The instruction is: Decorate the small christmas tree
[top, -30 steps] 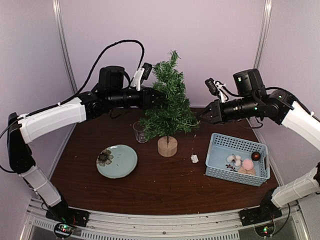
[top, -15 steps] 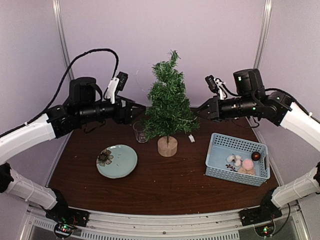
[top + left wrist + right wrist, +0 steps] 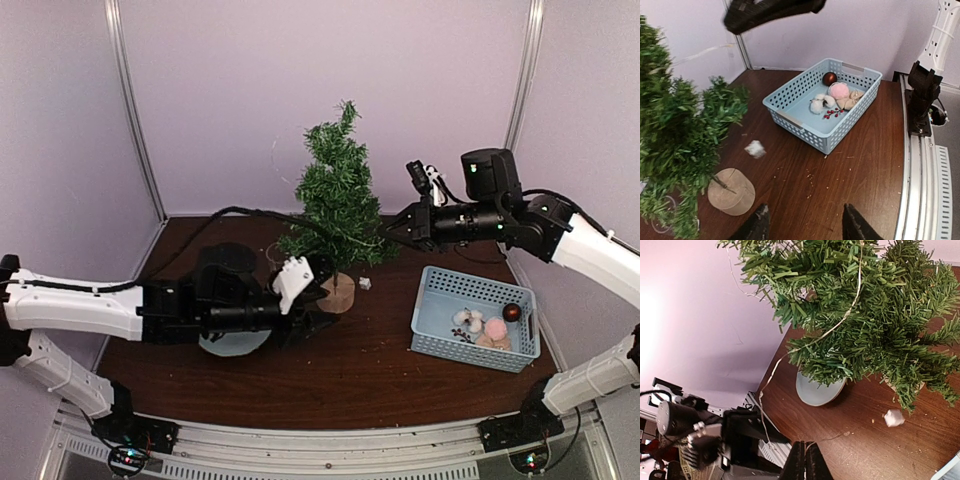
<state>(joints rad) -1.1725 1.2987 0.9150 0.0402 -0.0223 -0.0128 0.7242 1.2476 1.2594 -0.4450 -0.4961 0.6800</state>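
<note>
The small christmas tree [image 3: 338, 205] stands upright on its round wood stump [image 3: 338, 293] at mid table. A thin pale wire [image 3: 805, 344] runs through its branches down to my right gripper [image 3: 805, 462], which is shut on it, just right of the tree [image 3: 397, 234]. A small white piece [image 3: 365, 284] sits low by the stump; it also shows in the left wrist view [image 3: 755, 148] and the right wrist view [image 3: 893, 417]. My left gripper [image 3: 805, 227] is open and empty, well above the table just left of the stump [image 3: 320, 298].
A pale blue basket [image 3: 470, 350] at the right holds a dark red ball [image 3: 511, 312], a pink ball [image 3: 495, 327] and white ornaments [image 3: 467, 319]. A teal plate [image 3: 817, 390] lies left of the tree, mostly under my left arm in the top view.
My left arm has swung from high beside the tree down over the plate, ending beside the stump. My right gripper edged left toward the tree, and the white piece moved left.
</note>
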